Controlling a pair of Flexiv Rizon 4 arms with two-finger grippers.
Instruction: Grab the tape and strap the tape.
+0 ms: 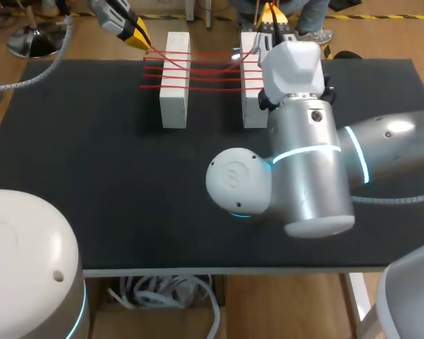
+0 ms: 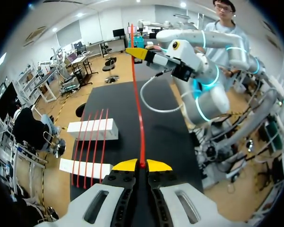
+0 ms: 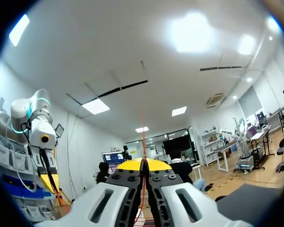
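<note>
left gripper (image 2: 142, 165): closed, both yellow tips pinching the tape (image 1: 197, 69); it sits just off the far left corner of the left block (image 1: 175, 106)
tape: thin and red; several turns lie across both blocks, running side to side; one free span sags from left gripper to right gripper (image 3: 143, 164), at the blocks' far end
left block: white, long axis front to back, so crosswise to the tape
right block (image 1: 252, 106): same shape, parallel to the left one, bare table (image 1: 92, 176) between them
right gripper: closed on the other end of the free span, just past the right block's far end
key relation: the span dips in a curve over the laid turns; my read is the next wrap goes down beside them
nearer arm: neither, each holds its own end
containers: none on the table
risk (judgement): slack in the span could let the turns slip along the blocks
</note>
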